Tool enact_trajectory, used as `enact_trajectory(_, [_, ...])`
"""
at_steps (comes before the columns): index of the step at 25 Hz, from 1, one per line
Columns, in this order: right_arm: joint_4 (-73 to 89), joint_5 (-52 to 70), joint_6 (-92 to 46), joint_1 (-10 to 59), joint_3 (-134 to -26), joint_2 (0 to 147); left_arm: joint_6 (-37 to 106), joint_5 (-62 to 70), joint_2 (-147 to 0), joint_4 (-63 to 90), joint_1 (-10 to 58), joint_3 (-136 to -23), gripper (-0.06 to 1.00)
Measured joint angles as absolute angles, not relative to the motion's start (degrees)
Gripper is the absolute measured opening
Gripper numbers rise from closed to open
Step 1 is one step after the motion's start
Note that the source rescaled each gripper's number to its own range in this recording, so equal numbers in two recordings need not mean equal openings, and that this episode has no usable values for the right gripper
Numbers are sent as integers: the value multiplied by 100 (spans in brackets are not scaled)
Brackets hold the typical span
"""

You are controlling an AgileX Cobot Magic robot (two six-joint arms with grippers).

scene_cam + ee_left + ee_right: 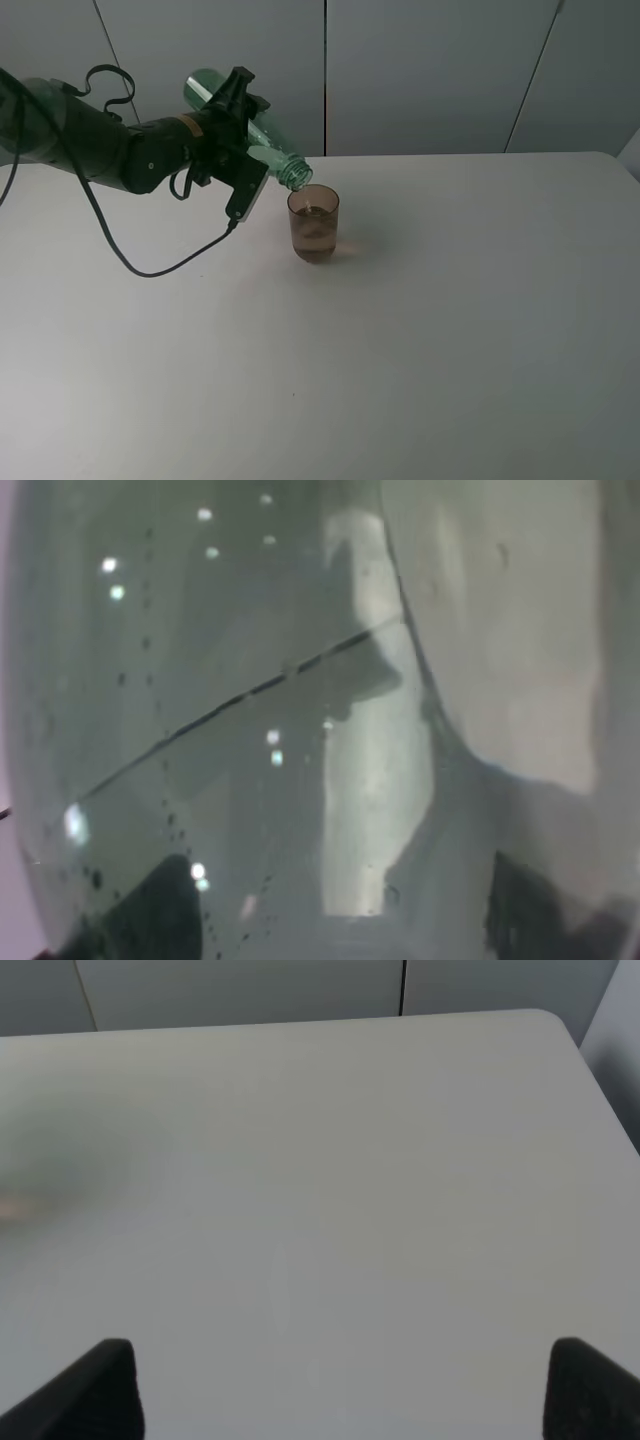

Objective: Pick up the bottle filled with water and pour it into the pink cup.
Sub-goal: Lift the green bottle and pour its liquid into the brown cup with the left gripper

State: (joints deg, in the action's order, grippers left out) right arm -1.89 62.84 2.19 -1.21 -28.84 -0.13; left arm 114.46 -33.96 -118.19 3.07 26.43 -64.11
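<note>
The green-tinted bottle point(262, 140) is held tilted, its open neck pointing down over the rim of the pink cup point(314, 224). The cup stands upright on the white table point(420, 330) and holds some water. My left gripper point(232, 118) is shut on the bottle's body, above and to the left of the cup. In the left wrist view the bottle point(280, 720) fills the frame, with a slanted water line inside. My right gripper point(340, 1385) is open and empty above bare table; it is outside the exterior high view.
A black cable point(150, 262) hangs from the left arm and loops down onto the table left of the cup. The table's far edge and right corner point(545, 1020) meet grey wall panels point(430, 70).
</note>
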Motion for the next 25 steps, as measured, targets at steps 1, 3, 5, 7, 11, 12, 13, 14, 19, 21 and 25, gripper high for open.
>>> enact_trajectory(1, [-189, 6284, 219, -121, -2884, -13, 11479, -3429, -11819, 307, 2655, -6408, 0])
enact_trajectory(3, [-189, 6284, 219, -121, -2884, -13, 11636, -3444, -11819, 307, 2655, -6417, 0])
enact_trajectory(5, [-189, 6284, 219, -121, -2884, -13, 11772, -3455, -11819, 318, 2665, -6417, 0])
enact_trajectory(7, [-189, 6284, 219, -121, -2884, -13, 11830, -3491, -11819, 318, 2677, -6417, 0])
enact_trajectory(11, [-189, 6284, 219, -121, -2884, -13, 11856, -3717, -11819, 318, 2690, -6417, 0])
enact_trajectory(12, [-189, 6284, 219, -121, -2884, -13, 11867, -3748, -11819, 318, 2699, -6417, 0])
enact_trajectory(13, [-189, 6284, 219, -121, -2884, -13, 11867, -3758, -11819, 318, 2699, -6417, 0])
enact_trajectory(14, [-189, 6284, 219, -121, -2884, -13, 11867, -3780, -11819, 318, 2703, -6417, 0])
enact_trajectory(19, [-189, 6284, 219, -121, -2884, -13, 12059, -3780, -11819, 293, 2756, -6417, 0])
enact_trajectory(21, [-189, 6284, 219, -121, -2884, -13, 12070, -3780, -11819, 269, 2756, -6417, 0])
enact_trajectory(25, [-189, 6284, 219, -121, -2884, -13, 12092, -3792, -11819, 247, 2760, -6417, 0])
